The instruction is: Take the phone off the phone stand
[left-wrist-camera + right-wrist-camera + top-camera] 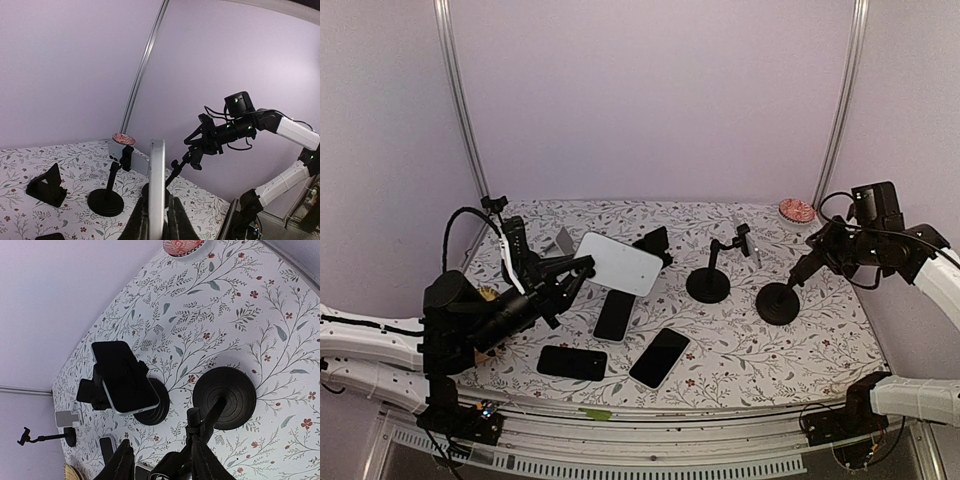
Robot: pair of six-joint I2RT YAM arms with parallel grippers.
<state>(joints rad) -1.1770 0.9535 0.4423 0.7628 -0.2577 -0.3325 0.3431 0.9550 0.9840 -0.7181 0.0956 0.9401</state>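
My left gripper (582, 268) is shut on a large silver-white phone (618, 263) and holds it in the air over the left of the table. In the left wrist view the phone (157, 180) stands edge-on between my fingers. My right gripper (812, 258) grips the clamp head of an empty black phone stand (778, 303), whose round base (225, 397) rests on the table. A second black stand (708, 285) holds another phone (125, 375) with a dark screen, which also shows in the top view (748, 243).
Three black phones lie flat at front centre (613, 315) (659, 357) (572, 362). A black wedge stand (655, 243) and a small grey stand (562, 240) sit at the back left. A red patterned dish (797, 210) is at the back right corner.
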